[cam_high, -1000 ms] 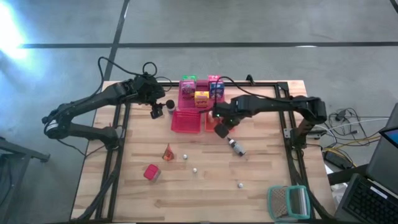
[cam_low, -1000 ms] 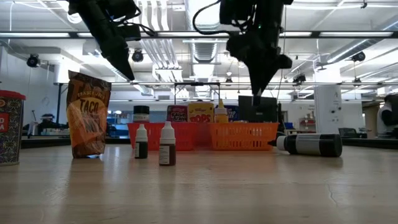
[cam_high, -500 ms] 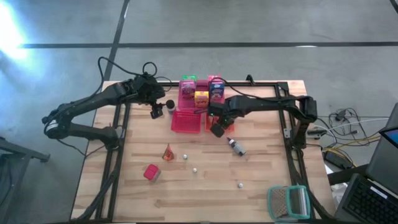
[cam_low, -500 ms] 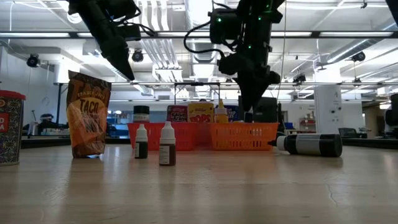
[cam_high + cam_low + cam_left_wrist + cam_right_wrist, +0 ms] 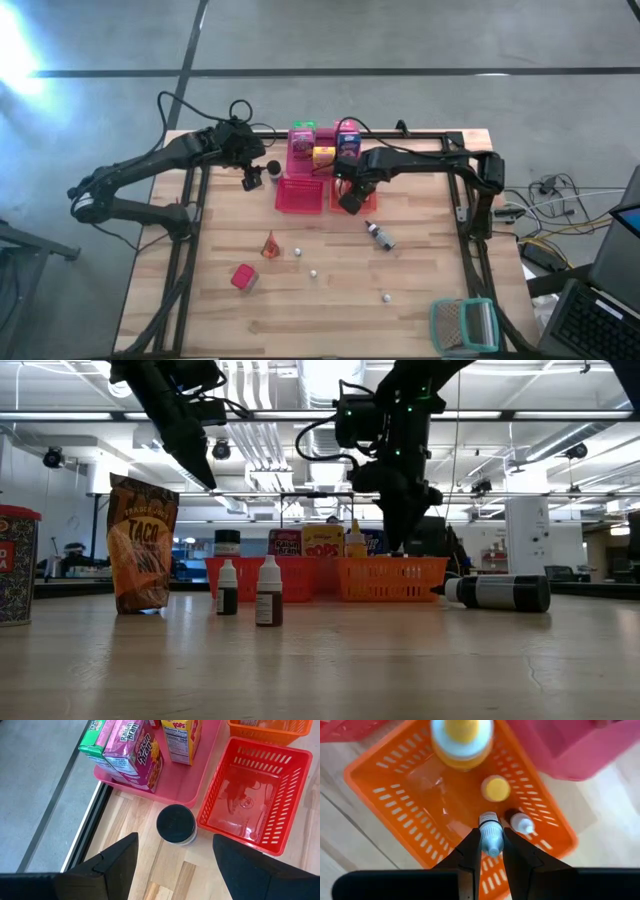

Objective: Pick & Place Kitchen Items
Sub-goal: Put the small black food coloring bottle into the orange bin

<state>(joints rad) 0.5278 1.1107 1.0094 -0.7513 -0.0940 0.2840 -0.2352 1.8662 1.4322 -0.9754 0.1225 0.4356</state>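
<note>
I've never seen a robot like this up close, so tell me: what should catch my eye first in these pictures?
First, the right gripper, poised over the orange slotted plastic basket near the table's middle, pinching a small white-capped bottle above the bottles already inside. Next, the left gripper, jaws wide, hovering over a black-lidded round jar beside the empty red plastic basket and the pink tray of bright cartons.

My right gripper [image 5: 490,851] is showing dark fingers against a slotted orange basket [image 5: 385,795]. The basket is holding a yellow-capped bottle [image 5: 462,737]. My left wrist view is showing a pink carton [image 5: 135,752] and a slotted red basket [image 5: 260,795].
</note>
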